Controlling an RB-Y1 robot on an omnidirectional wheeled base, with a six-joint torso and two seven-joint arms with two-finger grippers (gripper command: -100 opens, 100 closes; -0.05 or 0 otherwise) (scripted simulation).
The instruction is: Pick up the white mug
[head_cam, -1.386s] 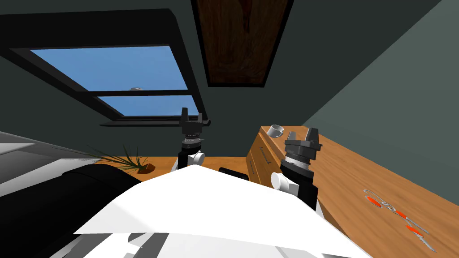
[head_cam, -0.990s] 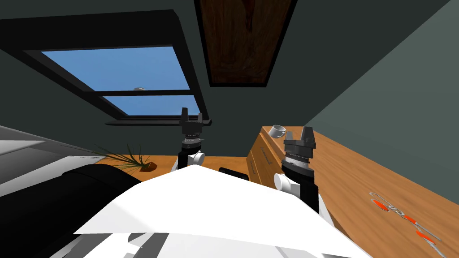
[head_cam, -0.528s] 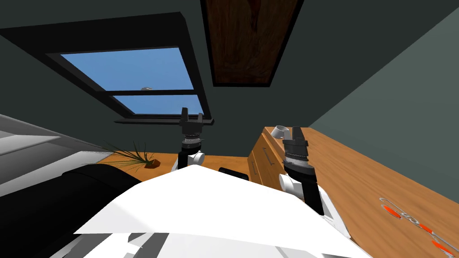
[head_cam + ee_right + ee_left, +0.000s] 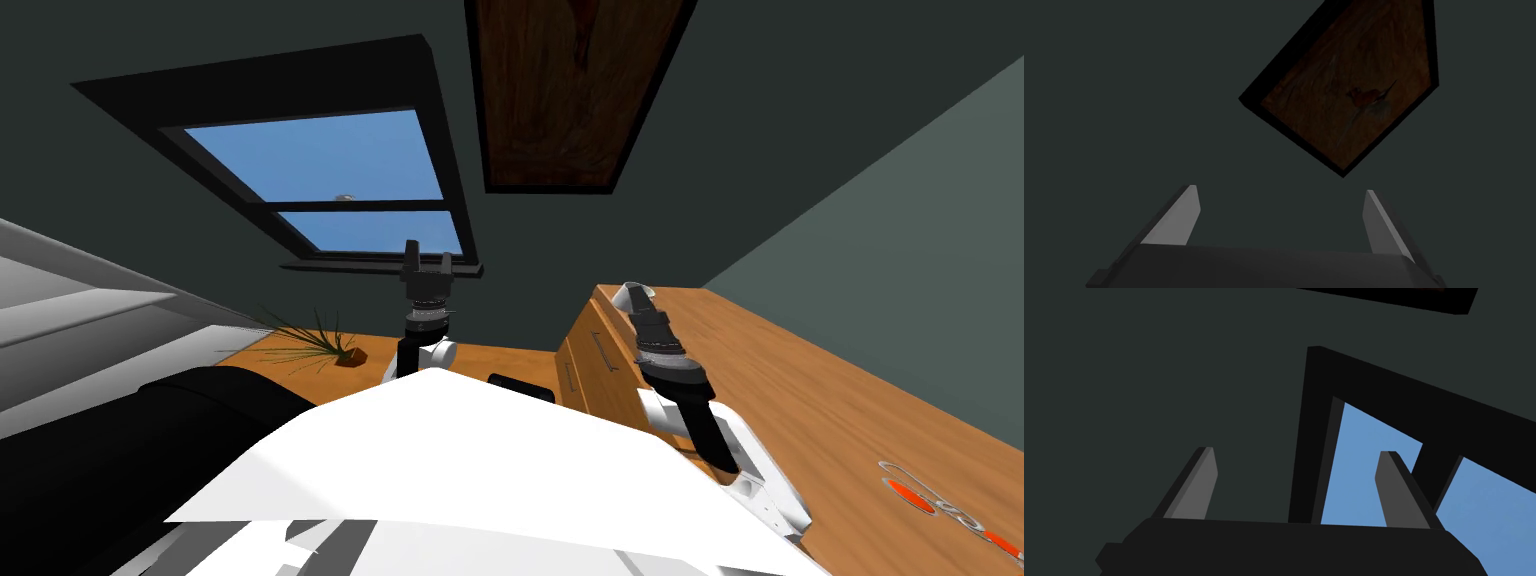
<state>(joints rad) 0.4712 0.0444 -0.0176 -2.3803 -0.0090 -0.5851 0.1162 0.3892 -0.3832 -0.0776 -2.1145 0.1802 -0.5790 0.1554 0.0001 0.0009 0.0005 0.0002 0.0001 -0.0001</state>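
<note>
The white mug (image 4: 633,292) stands on the far corner of the wooden counter (image 4: 820,380), at about one o'clock from me, just above the counter's drawer fronts (image 4: 585,355). The right claw (image 4: 643,306) reaches out over that corner and hides the mug's near side in the head view. I cannot tell whether it touches the mug. In the right wrist view its two fingers (image 4: 1176,215) stand wide apart with nothing between them, facing a dark wall (image 4: 1124,100).

The left claw (image 4: 427,256) is raised at twelve o'clock, well apart from the counter. Its fingers are also spread wide and hold nothing.

Far along the counter, at about four o'clock from the mug, lies a slim silver thing (image 4: 935,500) with orange parts. At nine o'clock from the drawer fronts, a small potted plant (image 4: 325,345) with thin leaves sits on the wooden floor (image 4: 480,358).
</note>
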